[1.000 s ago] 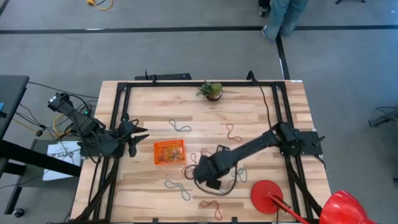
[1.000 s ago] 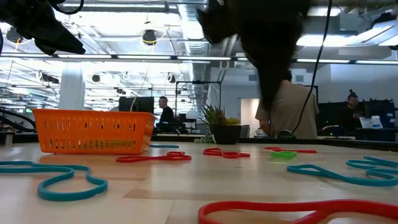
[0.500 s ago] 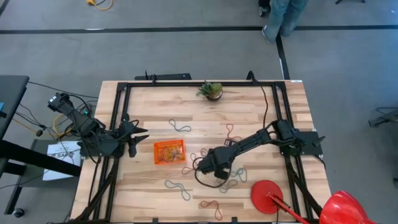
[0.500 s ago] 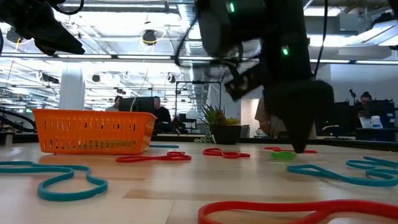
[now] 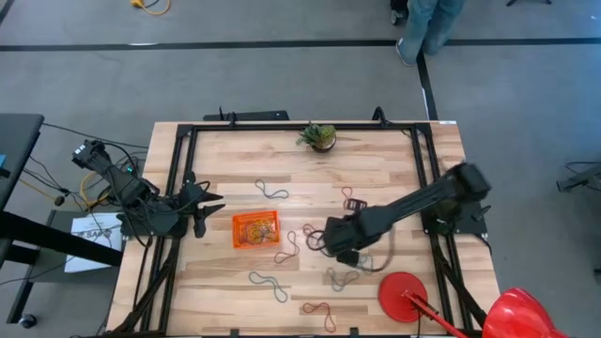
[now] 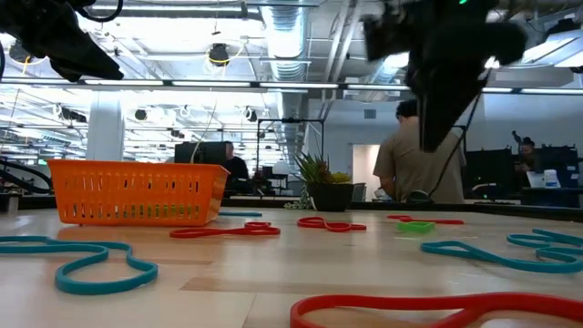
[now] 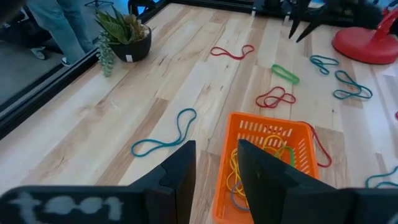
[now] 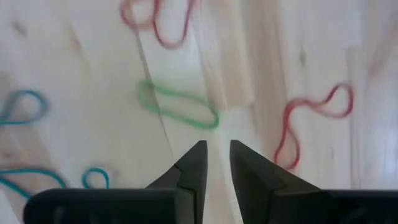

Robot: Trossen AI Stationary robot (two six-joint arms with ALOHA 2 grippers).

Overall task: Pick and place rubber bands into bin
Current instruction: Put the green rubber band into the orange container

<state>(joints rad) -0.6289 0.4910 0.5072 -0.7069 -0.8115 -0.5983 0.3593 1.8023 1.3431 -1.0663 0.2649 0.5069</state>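
Just ahead of the right gripper (image 8: 216,155) lies a green rubber band (image 8: 178,104) (not touched), its fingers slightly apart and empty. Left of it stands the bin (image 5: 254,229), already holding bands.

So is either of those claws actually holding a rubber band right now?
No. The right gripper hangs open and empty above a green rubber band; the left gripper is open too, near the bin.
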